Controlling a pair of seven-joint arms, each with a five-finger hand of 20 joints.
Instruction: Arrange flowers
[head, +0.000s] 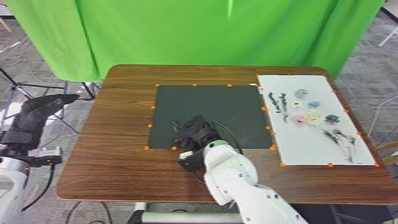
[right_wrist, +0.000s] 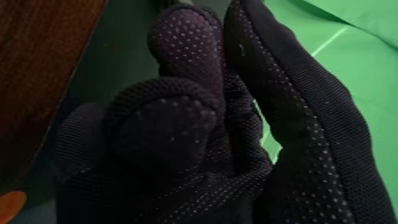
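- The right robot hand (head: 194, 135) is over the lower left part of the dark mat (head: 213, 97), on the brown table (head: 111, 135).
- A small greenish piece (head: 175, 123) shows right by the end of that hand; I cannot tell whether the hand is clamped on it or apart from it.
- The left robot hand (head: 37, 112) is beyond the left edge of the table, fingers extended and apart from the task's things.
- The flowers lie on the white sheet (head: 298, 147), to the right of the mat: a pale blue flower (head: 301, 93), a cream flower (head: 298, 104), a blue flower (head: 314, 104), a pink flower (head: 299, 119), a pale yellow flower (head: 314, 118) and a dark blue-grey flower (head: 332, 119).
- Dark twigs (head: 274, 102) lie left of them, and leafy stems (head: 340, 138) lie nearer the robot.
- Orange dots mark the borders of mat and sheet.
- A green cloth (head: 222, 35) hangs behind the table.
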